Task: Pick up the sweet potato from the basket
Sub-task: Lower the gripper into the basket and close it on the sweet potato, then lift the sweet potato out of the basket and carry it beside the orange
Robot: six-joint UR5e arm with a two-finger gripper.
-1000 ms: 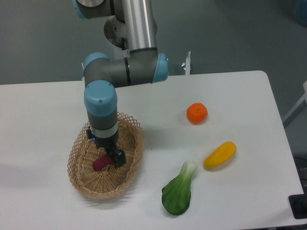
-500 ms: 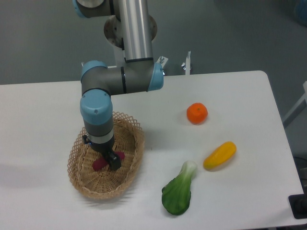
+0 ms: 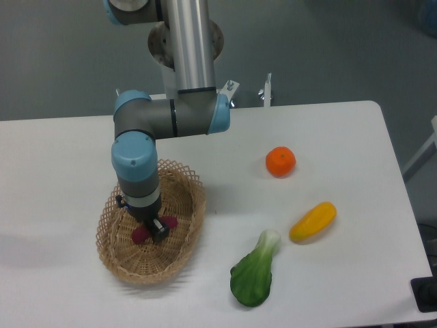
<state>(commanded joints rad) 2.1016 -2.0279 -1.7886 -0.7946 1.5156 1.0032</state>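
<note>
The gripper [image 3: 156,229] is reaching straight down into the basket [image 3: 183,247], which is sitting on the left part of the white table [image 3: 328,137]. The sweet potato [image 3: 141,234] is lying inside the basket, showing as dark reddish-purple patches on both sides of the gripper's tip, so the fingers are straddling its middle; whether they are pressing on it or standing slightly apart from it cannot be told, as the wrist is hiding them. Off to the right, an orange [image 3: 280,162] is lying farther back, a yellow fruit [image 3: 313,221] nearer, and a green leafy vegetable [image 3: 254,272] nearest.
</note>
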